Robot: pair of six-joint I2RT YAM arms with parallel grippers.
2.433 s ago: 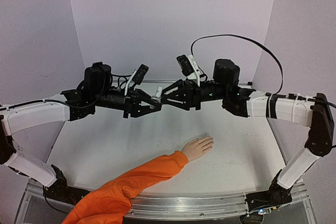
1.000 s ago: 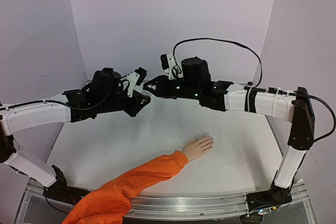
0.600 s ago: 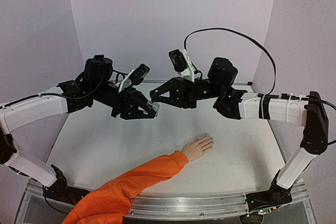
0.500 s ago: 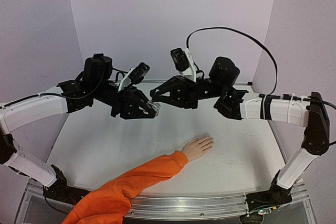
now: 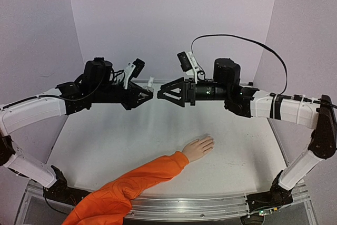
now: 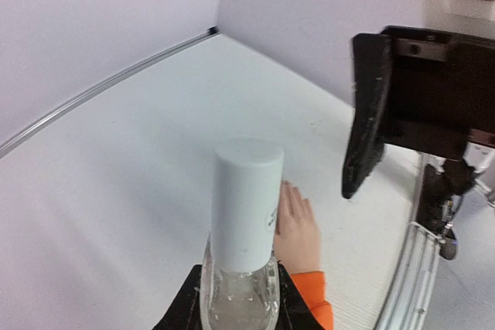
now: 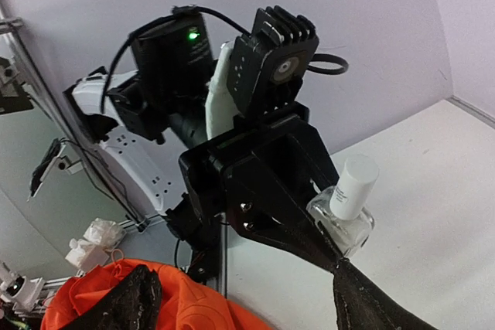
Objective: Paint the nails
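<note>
Right end effector (image 5: 160,94) newly spread, left end effector (image 5: 147,93) clamping clear glass bottle (image 6: 238,299), white cylindrical cap (image 6: 246,199).

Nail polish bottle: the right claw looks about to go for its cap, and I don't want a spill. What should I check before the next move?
1. Left claw shut on the bottle: ok.
2. Cap on the bottle: ok.
3. Right claw open: ok, jaws wide.
4. Cap between the right claw's fingers: not ok; the claw faces it but stands apart.
5. Mannequin hand lying flat, clear of both arms: ok.
6. Nails bare: cannot tell, too small.
</note>
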